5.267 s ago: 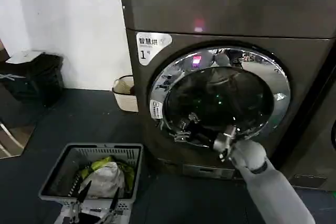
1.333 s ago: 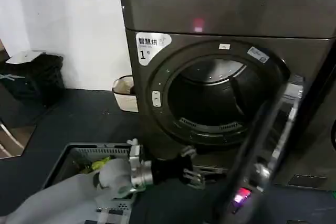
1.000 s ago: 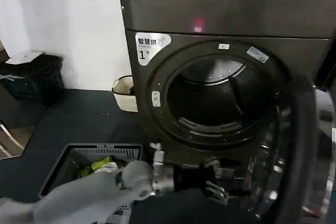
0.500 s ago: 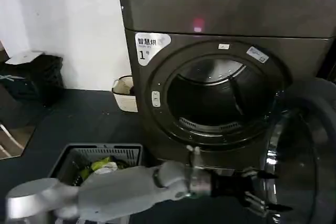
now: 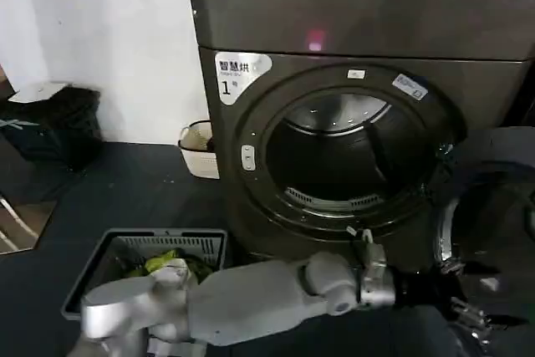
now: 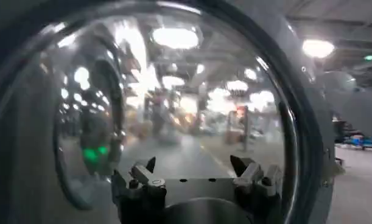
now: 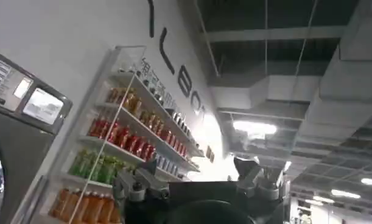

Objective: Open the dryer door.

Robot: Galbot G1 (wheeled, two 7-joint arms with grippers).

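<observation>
— Where was the big round chrome-ringed glass dryer door (image 5: 489, 215)?

— Swung wide to the right of the boxy dark grey-brown metal dryer (image 5: 351, 114).

— And the left gripper (image 5: 468, 311)?

— At the door's inner side, fingers spread, holding nothing.

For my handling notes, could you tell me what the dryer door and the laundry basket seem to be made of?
The dryer door: likely tinted glass in a mirror-chrome ring, reflecting lights sharply. The laundry basket: grey mesh with a matt look, probably plastic or coated wire.
</observation>
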